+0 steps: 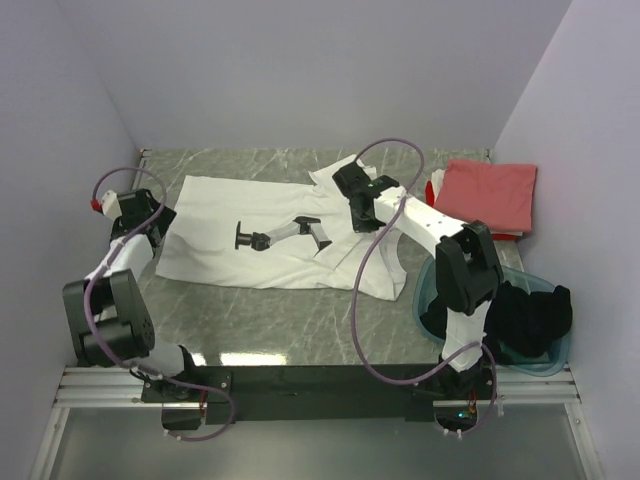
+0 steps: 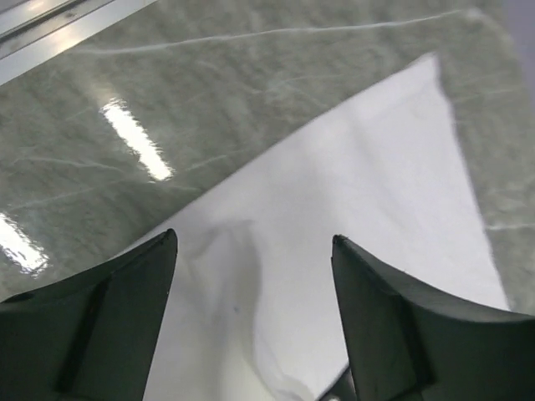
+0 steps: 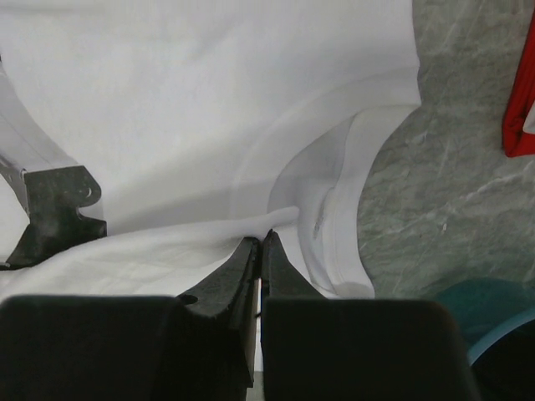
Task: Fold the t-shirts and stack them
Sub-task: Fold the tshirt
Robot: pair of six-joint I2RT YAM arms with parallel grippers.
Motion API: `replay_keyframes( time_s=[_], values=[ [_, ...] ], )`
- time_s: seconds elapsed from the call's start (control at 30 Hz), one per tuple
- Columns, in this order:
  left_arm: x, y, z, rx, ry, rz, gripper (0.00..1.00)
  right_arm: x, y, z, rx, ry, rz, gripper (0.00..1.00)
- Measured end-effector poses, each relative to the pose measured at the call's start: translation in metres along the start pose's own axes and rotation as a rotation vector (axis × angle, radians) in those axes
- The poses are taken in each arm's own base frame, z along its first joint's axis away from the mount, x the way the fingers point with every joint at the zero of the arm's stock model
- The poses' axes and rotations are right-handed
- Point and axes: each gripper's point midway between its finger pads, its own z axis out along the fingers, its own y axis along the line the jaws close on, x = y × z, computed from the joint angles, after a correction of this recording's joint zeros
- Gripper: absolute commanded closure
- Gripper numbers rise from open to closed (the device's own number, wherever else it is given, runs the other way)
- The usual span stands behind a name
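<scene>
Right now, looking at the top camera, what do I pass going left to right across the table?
left arm's fingers, open → large white t-shirt with a dark graphic → right arm's fingers, pinching that shirt → folded salmon-pink t-shirt. The teal tub overlaps these, so it is left out.

We look down between our left arm's two dark fingers (image 2: 92,326), which stand wide apart at the bottom of the frame with nothing between them. Beneath them the white t-shirt (image 2: 359,209) lies flat on the tabletop (image 2: 209,109), its edge running diagonally up to a pointed corner at upper right. A soft crease rises in the cloth near the left finger. The tabletop is grey-green and marbled, with bright glare streaks. A metal rail (image 2: 50,25) crosses the top left corner.
</scene>
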Motion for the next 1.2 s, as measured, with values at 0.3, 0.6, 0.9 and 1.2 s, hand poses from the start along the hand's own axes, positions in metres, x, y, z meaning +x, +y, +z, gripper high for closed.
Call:
replay_keyframes(
  time_s=[0.3, 0.6, 0.9, 1.2],
  values=[
    [0.006, -0.060, -0.068, 0.188, -0.100, 0.060, 0.08, -0.021, 0.006, 0.017, 0.000, 0.002, 0.010, 0.95],
    [0.071, -0.061, -0.100, 0.308, -0.024, 0.140, 0.06, -0.028, 0.014, 0.032, -0.003, 0.021, -0.002, 0.46],
    [0.141, -0.036, -0.085, 0.287, 0.125, 0.245, 0.04, -0.016, 0.002, 0.016, -0.015, 0.014, 0.008, 0.30],
    [0.148, -0.040, -0.080, 0.305, 0.141, 0.245, 0.05, 0.020, 0.033, -0.018, -0.274, -0.007, 0.005, 0.32]
  ],
)
